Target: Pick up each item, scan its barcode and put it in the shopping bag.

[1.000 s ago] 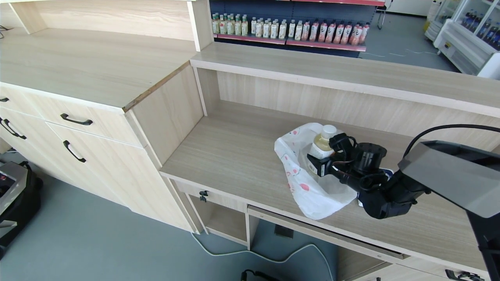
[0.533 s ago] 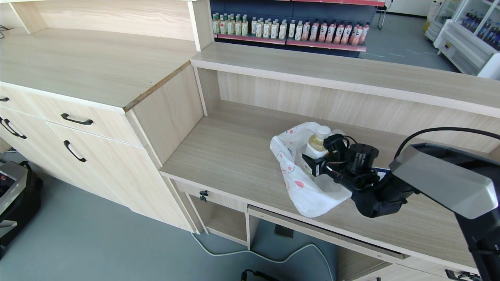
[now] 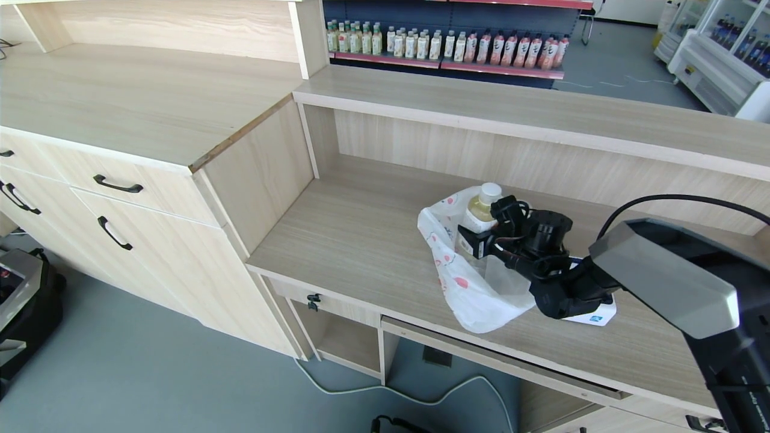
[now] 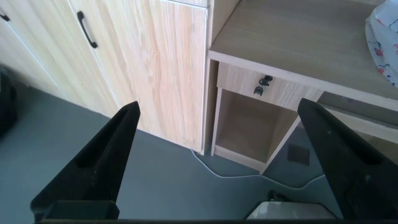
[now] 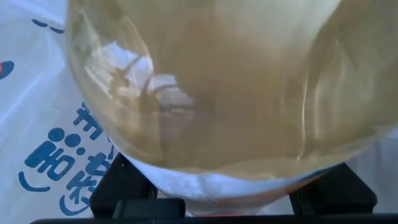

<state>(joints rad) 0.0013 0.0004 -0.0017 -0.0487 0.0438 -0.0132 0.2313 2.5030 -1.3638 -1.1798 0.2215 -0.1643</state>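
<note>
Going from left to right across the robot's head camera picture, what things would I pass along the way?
The cabinet drawers with black handles → shopping bag, with the bottle in the right pincer at its mouth → small white packet on the counter.

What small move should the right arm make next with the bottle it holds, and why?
Probably open the pincer and let go of the bottle in the shopping bag. The right pincer grips it upright at the bag's open mouth, with the cap well above the rim, but it is already low in the bag and should stay upright when let go.
</note>
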